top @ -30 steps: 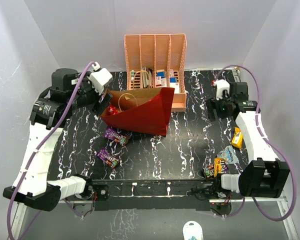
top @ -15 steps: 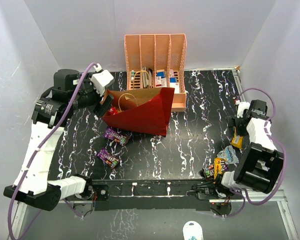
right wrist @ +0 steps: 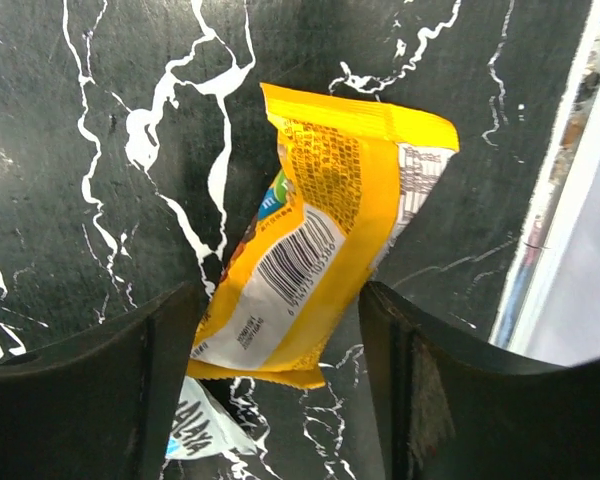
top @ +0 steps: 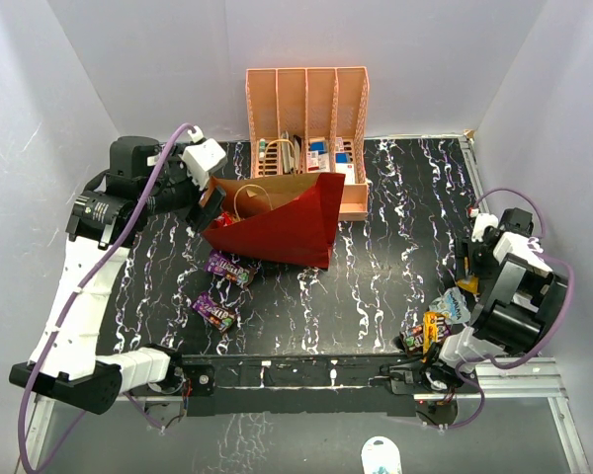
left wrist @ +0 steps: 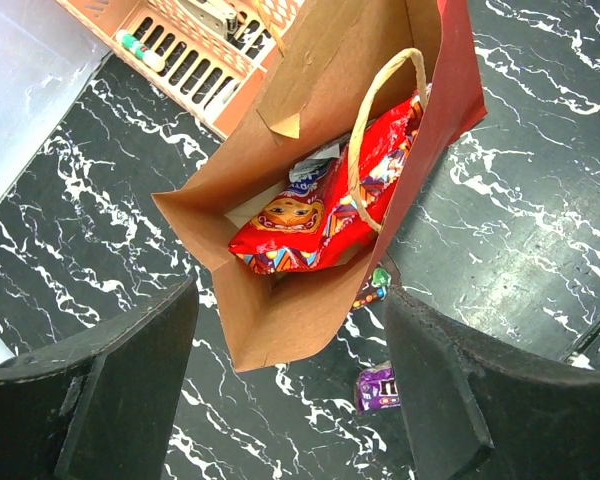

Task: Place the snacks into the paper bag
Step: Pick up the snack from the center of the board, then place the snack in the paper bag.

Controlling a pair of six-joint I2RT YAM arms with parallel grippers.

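The left tool (left wrist: 290, 295) hangs wide open and empty over the paper bag (top: 287, 232), which lies tipped on the bench (top: 376, 267) with a red chip bag (left wrist: 310, 225) inside. The right tool (right wrist: 280, 290) is open too, gripping nothing, its fingers either side of a yellow packet (right wrist: 320, 240) near the bench's right edge. A purple bar (top: 227, 267) lies just beside the paper bag, with a second bar (top: 215, 312) nearer the arms.

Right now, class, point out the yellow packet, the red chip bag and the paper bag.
yellow packet (right wrist: 315, 255): right wrist view, barcode panel.
red chip bag (left wrist: 310, 235): left wrist view, printed front.
paper bag (top: 292, 232): top external view, red side.
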